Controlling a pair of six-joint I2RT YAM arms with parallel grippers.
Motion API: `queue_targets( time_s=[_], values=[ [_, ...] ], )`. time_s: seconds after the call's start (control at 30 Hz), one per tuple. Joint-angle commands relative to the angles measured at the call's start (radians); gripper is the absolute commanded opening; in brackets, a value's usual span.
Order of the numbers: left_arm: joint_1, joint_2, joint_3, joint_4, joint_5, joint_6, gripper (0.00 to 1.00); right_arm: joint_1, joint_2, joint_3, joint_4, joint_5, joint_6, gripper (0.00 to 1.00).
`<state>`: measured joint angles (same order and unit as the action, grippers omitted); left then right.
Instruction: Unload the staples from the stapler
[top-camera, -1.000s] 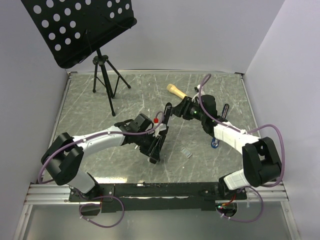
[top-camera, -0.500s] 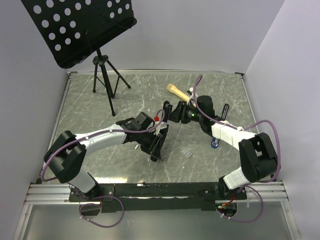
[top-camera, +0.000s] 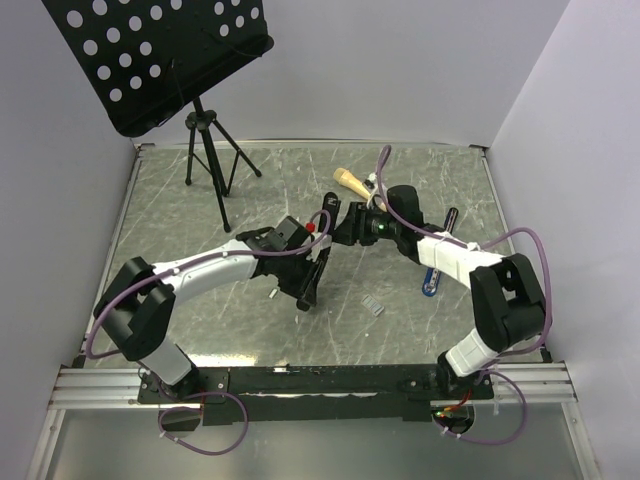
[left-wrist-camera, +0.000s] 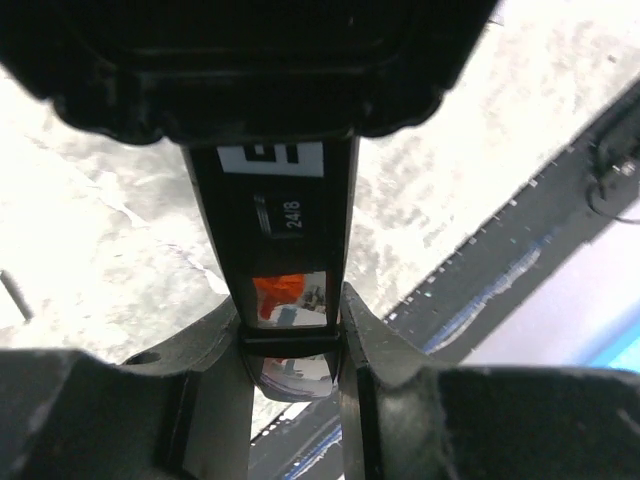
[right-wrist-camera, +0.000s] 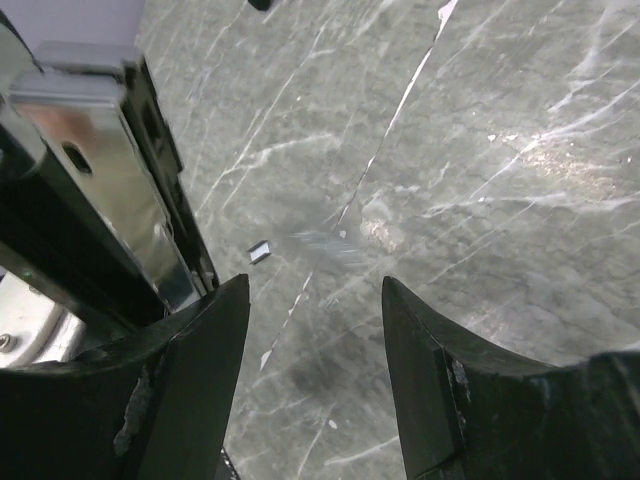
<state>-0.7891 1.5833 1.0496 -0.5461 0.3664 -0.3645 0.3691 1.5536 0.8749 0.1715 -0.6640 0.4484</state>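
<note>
Left wrist: we see our left gripper (left-wrist-camera: 292, 335) pinching the stapler (left-wrist-camera: 285, 215).
Right gripper (right-wrist-camera: 315, 300): spread, beside the stapler.
Staples (top-camera: 372, 305): on table (top-camera: 450, 180).

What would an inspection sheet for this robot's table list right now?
Surface: scratched grey marbled tabletop.
Job's things: slim black hinged stapler, clamped in the left gripper; small silvery-grey strip of staples lying on the tabletop, apart from it.
Clutter: wooden-handled tool, thin black pen, blue-handled tool.
Grippers: left gripper shut on the stapler; right gripper open beside the stapler's shiny metal rail.
Cables: purple cables loop along both arms; snags nothing seen.
Surroundings: black perforated music stand on a tripod; pale walls.
</note>
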Motion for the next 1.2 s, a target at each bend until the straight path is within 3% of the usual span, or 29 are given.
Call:
queue_targets(
  time_s=[0.0, 0.3, 0.63, 0.83, 0.93, 1.07, 1.17],
  values=[
    [-0.007, 0.036, 0.035, -0.025, -0.054, -0.004, 0.01, 0.033, 0.025, 0.015, 0.105, -0.086, 0.042, 0.64],
    [-0.009, 0.07, 0.021, -0.032, -0.049, -0.008, 0.01, 0.031, 0.151, 0.012, 0.16, -0.095, 0.121, 0.63],
    [0.051, -0.026, -0.031, 0.09, 0.109, -0.047, 0.01, -0.045, -0.009, -0.069, 0.094, -0.065, 0.141, 0.63],
    [0.14, -0.135, -0.128, 0.274, 0.319, -0.143, 0.01, -0.168, -0.154, -0.237, 0.192, -0.181, 0.197, 0.63],
    [0.16, -0.163, -0.164, 0.366, 0.383, -0.201, 0.01, -0.168, -0.201, -0.269, 0.25, -0.25, 0.229, 0.63],
    [0.16, -0.175, -0.175, 0.436, 0.413, -0.257, 0.01, -0.162, -0.239, -0.369, 0.515, -0.322, 0.471, 0.63],
    [0.16, -0.192, -0.172, 0.46, 0.413, -0.287, 0.01, -0.125, -0.286, -0.383, 0.535, -0.329, 0.411, 0.64]
  ],
)
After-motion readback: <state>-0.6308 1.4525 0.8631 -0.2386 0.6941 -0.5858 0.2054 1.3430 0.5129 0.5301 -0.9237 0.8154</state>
